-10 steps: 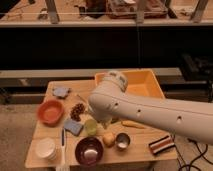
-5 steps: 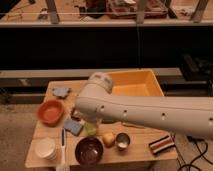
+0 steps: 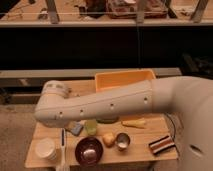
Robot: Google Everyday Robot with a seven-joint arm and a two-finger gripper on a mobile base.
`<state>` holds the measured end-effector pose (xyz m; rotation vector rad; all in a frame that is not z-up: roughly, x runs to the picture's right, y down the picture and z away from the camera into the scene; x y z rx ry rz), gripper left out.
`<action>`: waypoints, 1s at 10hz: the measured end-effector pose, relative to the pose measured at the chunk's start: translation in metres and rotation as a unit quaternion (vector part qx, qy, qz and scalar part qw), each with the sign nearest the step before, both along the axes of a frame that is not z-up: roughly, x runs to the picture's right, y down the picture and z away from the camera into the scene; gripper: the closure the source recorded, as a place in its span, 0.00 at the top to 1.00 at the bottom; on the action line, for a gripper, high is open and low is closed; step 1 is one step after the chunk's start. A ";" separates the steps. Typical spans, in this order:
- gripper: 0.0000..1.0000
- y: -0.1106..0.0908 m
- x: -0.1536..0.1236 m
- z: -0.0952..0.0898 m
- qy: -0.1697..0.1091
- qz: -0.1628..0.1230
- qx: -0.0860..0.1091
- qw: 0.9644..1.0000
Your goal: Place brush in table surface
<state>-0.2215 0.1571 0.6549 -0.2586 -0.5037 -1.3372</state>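
The arm (image 3: 100, 102) has swung left before the yellow tub (image 3: 124, 80); the pincer is hidden, its state I cannot tell. The brush (image 3: 63, 138) lies untouched on the desk (image 3: 142, 134).

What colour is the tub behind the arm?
The tub is yellow in the camera view. The gripper is out of view, likely behind the arm.

Slim long brush (image 3: 63, 138) with a part dark, part whitish handle, lying flat on the wide light-brown wooden table top (image 3: 140, 152), pointing from front to back, resting near the front left part, table standing level, the gripper staying out of sight.
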 end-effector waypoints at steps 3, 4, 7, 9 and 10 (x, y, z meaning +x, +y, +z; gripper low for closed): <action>0.65 0.029 -0.028 0.057 0.005 -0.030 -0.013 0.999; 0.65 0.034 -0.028 0.074 0.007 -0.036 -0.017 0.999; 0.65 0.045 -0.022 0.113 0.005 -0.049 -0.038 0.998; 0.65 0.063 -0.025 0.112 -0.002 -0.056 -0.060 0.997; 0.65 0.071 -0.026 0.111 -0.003 -0.058 -0.067 0.996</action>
